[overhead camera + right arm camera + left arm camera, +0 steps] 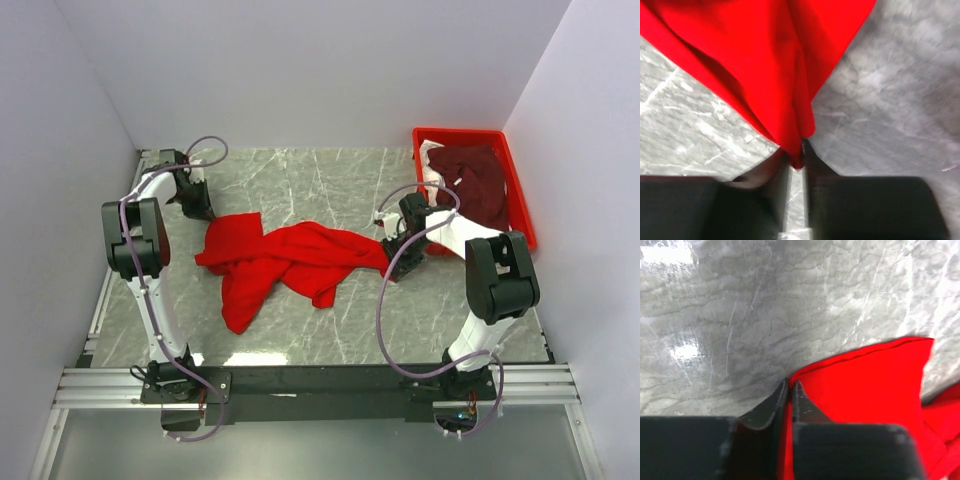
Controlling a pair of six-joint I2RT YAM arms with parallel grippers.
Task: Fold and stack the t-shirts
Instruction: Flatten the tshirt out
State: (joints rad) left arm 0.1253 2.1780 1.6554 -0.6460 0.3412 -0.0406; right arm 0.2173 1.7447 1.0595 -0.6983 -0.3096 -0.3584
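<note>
Red t-shirt was pinched at opposite ends: left gripper shut on hem, right gripper clamped on bunched corner, presumably for spreading flat.

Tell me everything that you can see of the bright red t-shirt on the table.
The bright red t-shirt is plain soft cloth, with no print visible. It lies crumpled and unfolded on the grey marbled table, stretched between the two arms, and one flap reaches toward the near edge. A stitched hem shows in the left wrist view. The left gripper has its fingers closed on the left end, and the right gripper pinches a bunched fold at the right end.
</note>
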